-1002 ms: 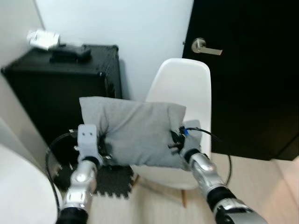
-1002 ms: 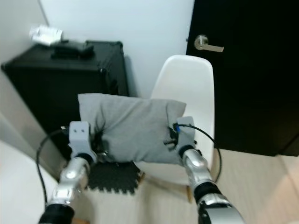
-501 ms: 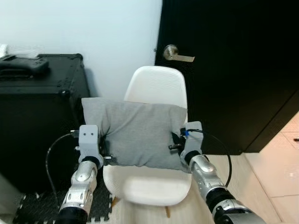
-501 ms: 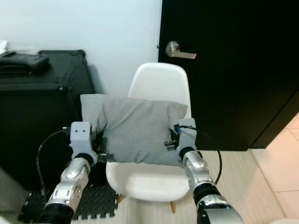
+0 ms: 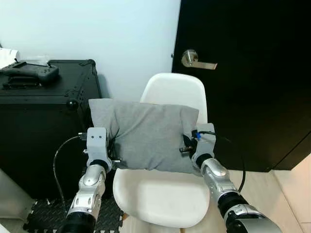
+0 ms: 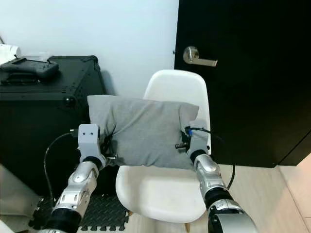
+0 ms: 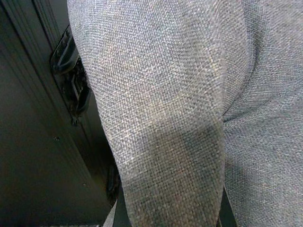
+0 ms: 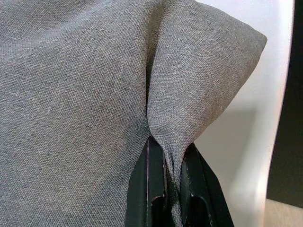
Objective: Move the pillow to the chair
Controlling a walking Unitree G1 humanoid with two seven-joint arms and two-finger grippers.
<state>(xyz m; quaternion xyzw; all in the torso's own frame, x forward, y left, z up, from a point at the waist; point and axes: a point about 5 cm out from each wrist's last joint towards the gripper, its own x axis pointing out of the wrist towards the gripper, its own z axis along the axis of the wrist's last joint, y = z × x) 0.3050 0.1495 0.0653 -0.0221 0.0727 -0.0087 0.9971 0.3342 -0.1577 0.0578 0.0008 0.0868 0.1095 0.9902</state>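
The robot holds the grey pillow (image 5: pixel 146 136) between its two arms, in the air just above the seat of the white chair (image 5: pixel 167 196) and in front of the chair's backrest. The right hand (image 8: pixel 173 189) grasps a bunched corner of the pillow, its two black fingers pinched tight on a fold of the fabric, with the white chair shell just behind that corner. The left hand (image 7: pixel 165 208) sits at the pillow's other end; the grey cloth hangs over it and only slivers of its black fingers peep out either side of a fold, so it appears clenched on that fold, though the contact itself is covered. The pillow stretches level between the two hands, its lower edge near the seat but seemingly not yet resting on it. Beside the chair on the robot's left stands a black case (image 5: pixel 46 121) with a dark controller (image 5: pixel 30 74) on top, and behind the chair is a black door (image 5: pixel 252 82) with a metal handle (image 5: pixel 197 59). The carrying step looks all but finished and the placing step is in hand. The next move calls for lowering both hands together until the pillow settles on the seat, then releasing both grips and drawing the arms back without dragging the fabric off the front edge.
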